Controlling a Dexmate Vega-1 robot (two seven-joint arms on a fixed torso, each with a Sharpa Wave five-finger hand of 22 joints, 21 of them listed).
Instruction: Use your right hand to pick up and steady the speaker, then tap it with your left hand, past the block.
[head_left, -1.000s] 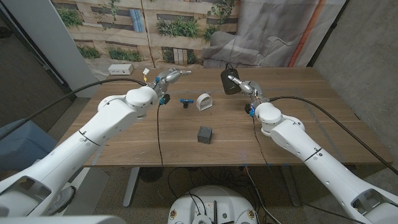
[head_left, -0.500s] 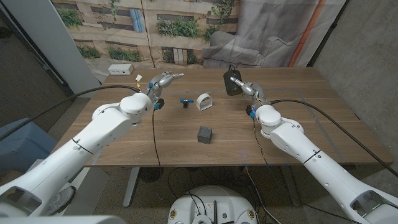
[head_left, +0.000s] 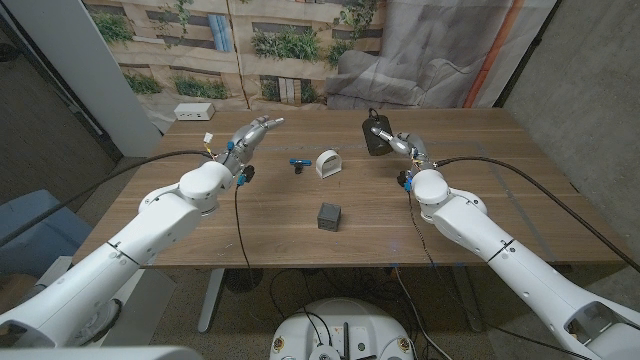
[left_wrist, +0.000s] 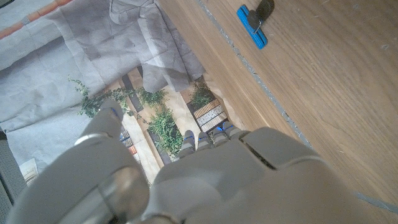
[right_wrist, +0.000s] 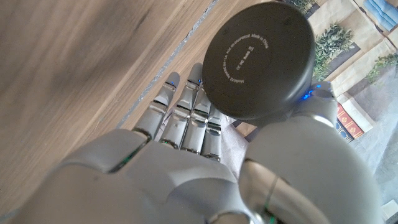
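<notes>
Right hand (head_left: 392, 140) keeps speaker (head_left: 376, 137) clamped, lifted. Left hand (head_left: 250, 136), fingers apart, empty, drifts outward; tap pending.

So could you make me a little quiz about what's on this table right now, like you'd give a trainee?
1. True or false: the right hand holds the black speaker.
2. Which lies nearest the table's front edge? A) dark block B) white holder C) blue piece
3. Fill in: the left hand holds ____.

Key: 1 true. 2 A. 3 nothing; it hovers with fingers extended.
</notes>
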